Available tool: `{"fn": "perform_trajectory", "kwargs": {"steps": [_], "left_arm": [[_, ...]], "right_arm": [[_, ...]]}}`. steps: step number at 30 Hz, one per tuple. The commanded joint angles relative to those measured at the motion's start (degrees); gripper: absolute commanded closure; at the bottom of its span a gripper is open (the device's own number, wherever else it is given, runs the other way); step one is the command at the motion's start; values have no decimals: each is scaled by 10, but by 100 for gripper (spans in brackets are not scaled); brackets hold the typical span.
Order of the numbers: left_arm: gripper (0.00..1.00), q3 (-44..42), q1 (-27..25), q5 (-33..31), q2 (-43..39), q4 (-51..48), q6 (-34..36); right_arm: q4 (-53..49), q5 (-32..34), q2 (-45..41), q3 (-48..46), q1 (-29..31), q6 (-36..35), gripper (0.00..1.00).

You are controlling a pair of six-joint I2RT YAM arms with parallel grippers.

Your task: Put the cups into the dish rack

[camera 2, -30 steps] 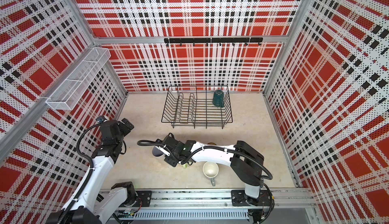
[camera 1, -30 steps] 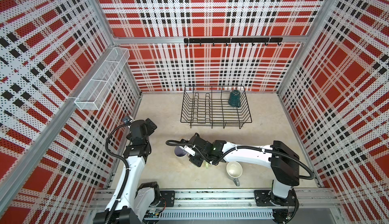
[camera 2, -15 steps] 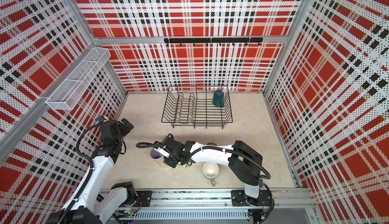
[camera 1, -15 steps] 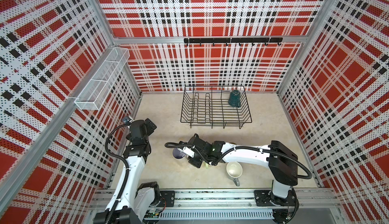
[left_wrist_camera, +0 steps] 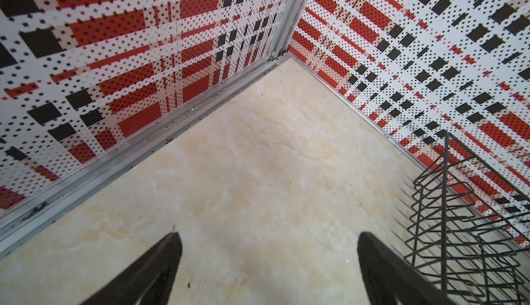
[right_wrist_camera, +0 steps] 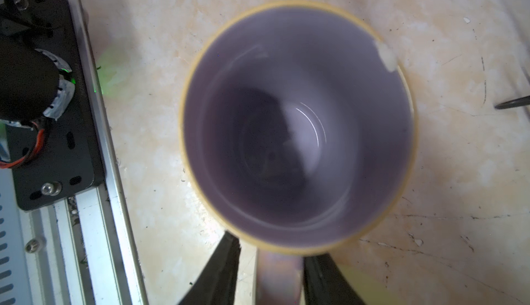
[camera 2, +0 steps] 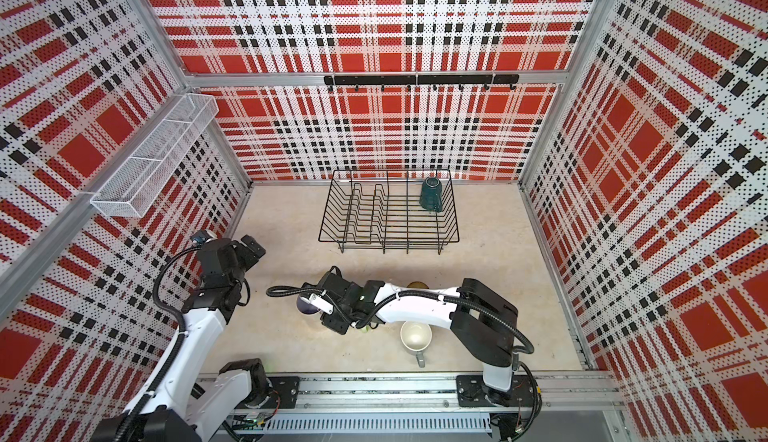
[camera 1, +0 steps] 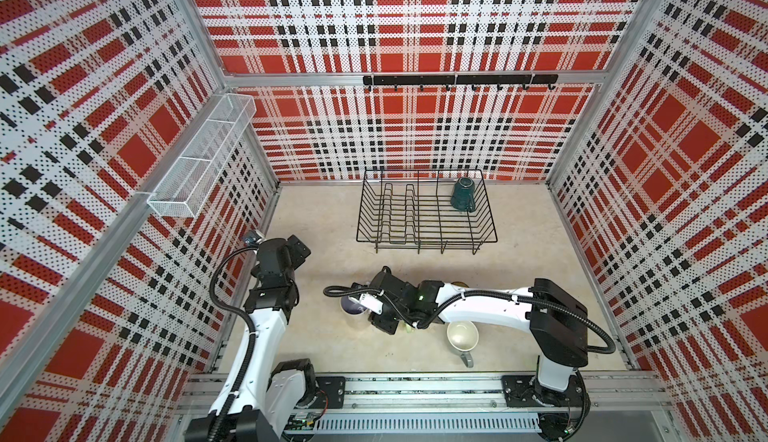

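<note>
A mug with a lilac inside and a pale rim stands upright on the table, left of centre in both top views. My right gripper straddles its handle. The jaws are open, one finger standing clear of the handle. A dark teal mug sits upside down in the black wire dish rack. Near the front stands a grey mug. An amber tumbler peeks out behind my right arm. My left gripper hangs open and empty at the left wall.
A light green object is mostly hidden under my right wrist. A white mesh basket is mounted high on the left wall, and a black hook rail on the back wall. The arms' base rail runs along the front edge.
My right gripper has shifted slightly toward the front with the lilac mug, and its jaws have spread apart off the handle. The left arm has not moved.
</note>
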Motion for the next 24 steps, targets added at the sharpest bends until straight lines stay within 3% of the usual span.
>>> {"fn": "perform_trajectory", "kwargs": {"steps": [1,12,24], "left_arm": [[2,-6,5,9,-5,16,-5],[2,-10,5,8,-6,19,-3],[2,-4,6,1,3,23,1]], "right_arm": [[-26,5,12,-6,2,3,60],[-41,34,44,7,2,33,63],[-82,11,-4,23,2,52,54]]}}
